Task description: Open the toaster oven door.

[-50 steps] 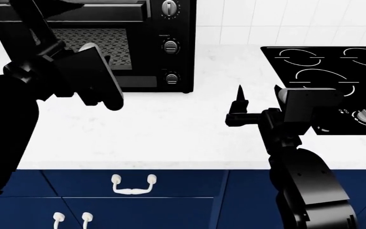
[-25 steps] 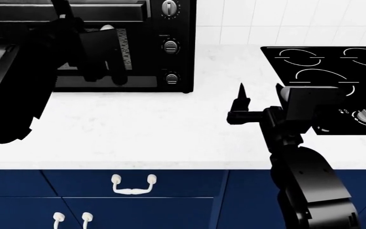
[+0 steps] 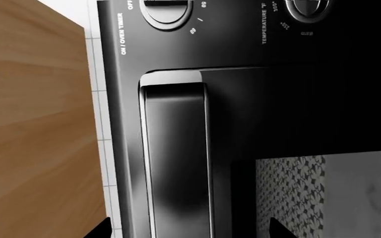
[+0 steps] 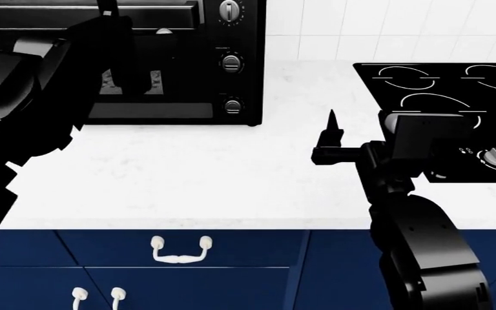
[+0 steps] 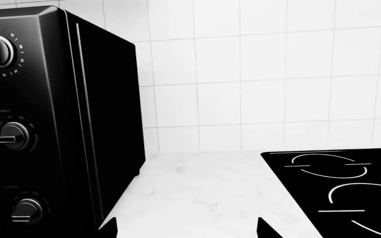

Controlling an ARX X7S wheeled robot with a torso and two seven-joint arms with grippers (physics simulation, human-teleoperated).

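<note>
Left wrist view shows the left gripper [image 3: 189,229] spread wide, fingertips straddling the bar handle [image 3: 176,158] of the toaster oven door [image 3: 270,148], apparently closed, at the counter's left rear. Step: approach. Next: advance, clamp, pull. Right gripper [image 4: 329,139] hangs idle, open and empty.

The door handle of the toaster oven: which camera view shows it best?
The left wrist view: the door handle fills the picture, close and unobstructed. In the head view the handle is a thin bar at the top edge, partly behind the left arm. The right wrist view shows only the knob panel, no handle.
</note>
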